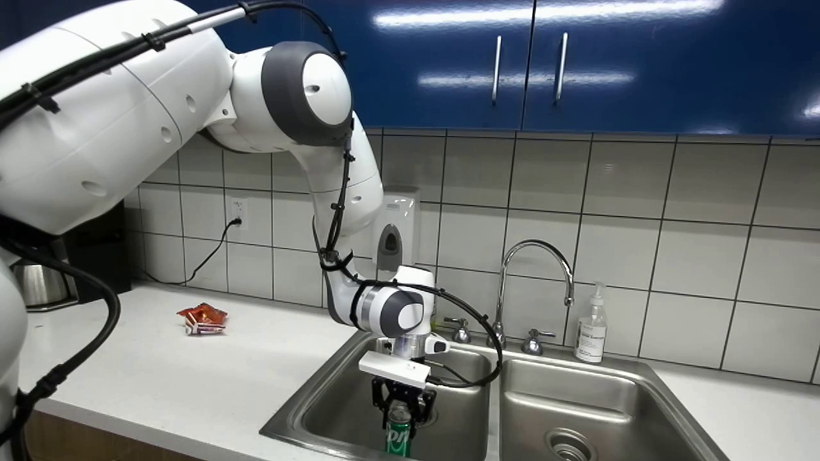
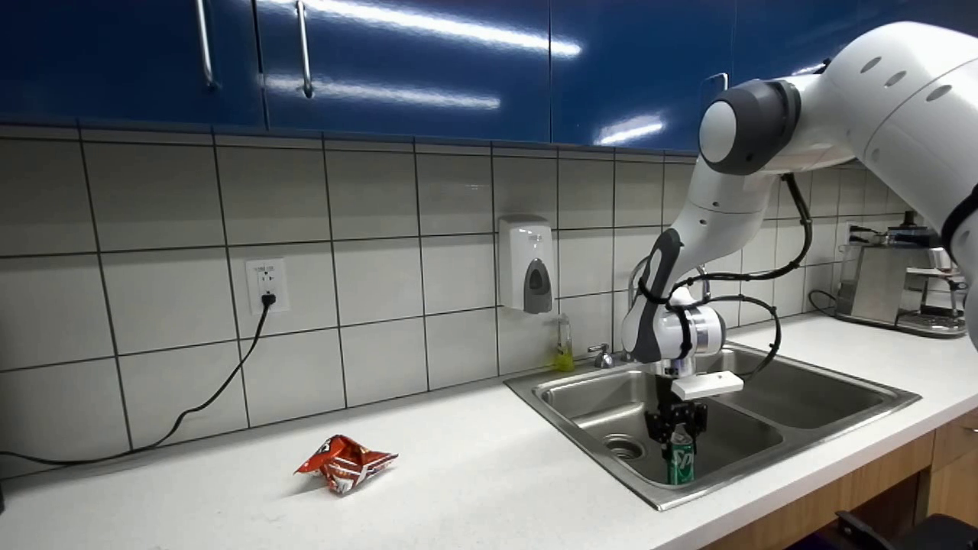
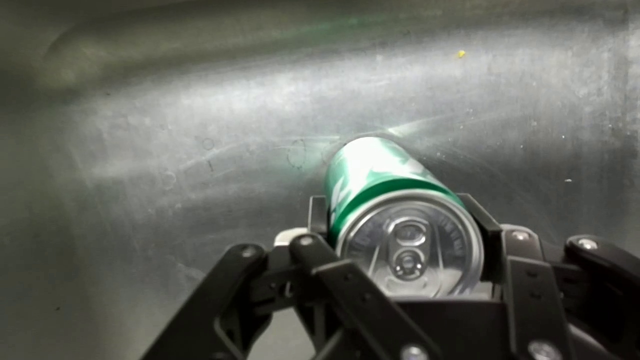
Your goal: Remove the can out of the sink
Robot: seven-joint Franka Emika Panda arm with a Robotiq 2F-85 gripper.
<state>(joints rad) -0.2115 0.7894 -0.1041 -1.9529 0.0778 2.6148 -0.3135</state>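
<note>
The green can is upright in a basin of the steel sink, near the basin's front wall. It also shows in an exterior view, its lower end partly hidden by the sink rim. In the wrist view the can shows its silvery top and pull tab toward me. My gripper has a finger against each side of the can, just below its top, and looks shut on it. The gripper points down into the basin. Whether the can's bottom touches the basin floor cannot be told.
A chrome gooseneck faucet and a soap bottle stand behind the sink. A soap dispenser hangs on the wall. A crumpled red packet lies on the white counter. Blue cabinets hang above.
</note>
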